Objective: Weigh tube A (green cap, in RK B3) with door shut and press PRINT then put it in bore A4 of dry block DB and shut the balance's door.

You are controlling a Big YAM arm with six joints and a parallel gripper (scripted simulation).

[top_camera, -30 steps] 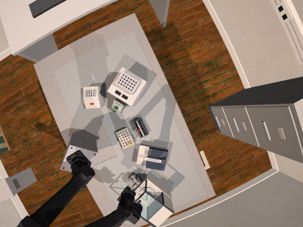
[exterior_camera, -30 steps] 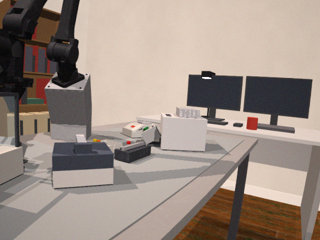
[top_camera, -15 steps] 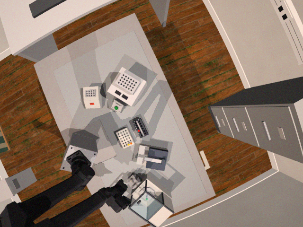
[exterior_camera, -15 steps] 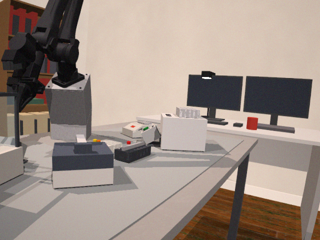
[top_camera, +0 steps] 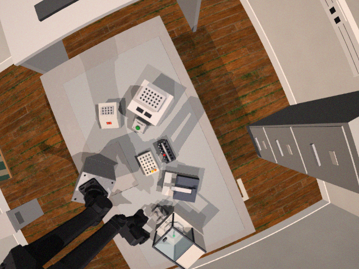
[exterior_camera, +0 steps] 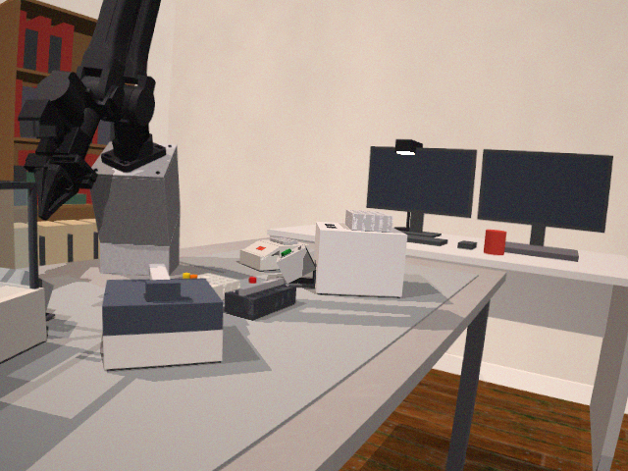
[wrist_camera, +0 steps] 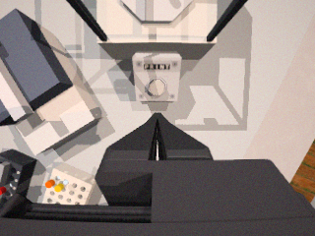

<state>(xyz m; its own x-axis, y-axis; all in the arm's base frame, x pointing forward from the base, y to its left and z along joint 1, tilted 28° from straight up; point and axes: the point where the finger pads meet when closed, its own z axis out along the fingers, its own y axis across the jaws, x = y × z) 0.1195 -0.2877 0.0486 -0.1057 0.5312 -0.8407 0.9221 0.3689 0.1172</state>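
While the gripper (top_camera: 141, 227) (exterior_camera: 45, 214) (wrist_camera: 157, 118) hangs above the bench mat, just short of the PRINT key (wrist_camera: 157, 88), its fingers are closed together with nothing between them; the green cap (top_camera: 173, 235) of the tube shows inside the glass box of the balance (top_camera: 189, 256) (exterior_camera: 20, 322) (wrist_camera: 157, 37), over its pan

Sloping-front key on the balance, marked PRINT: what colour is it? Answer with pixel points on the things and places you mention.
The PRINT key (wrist_camera: 157, 87) is off-white; the wrist view shows it best.
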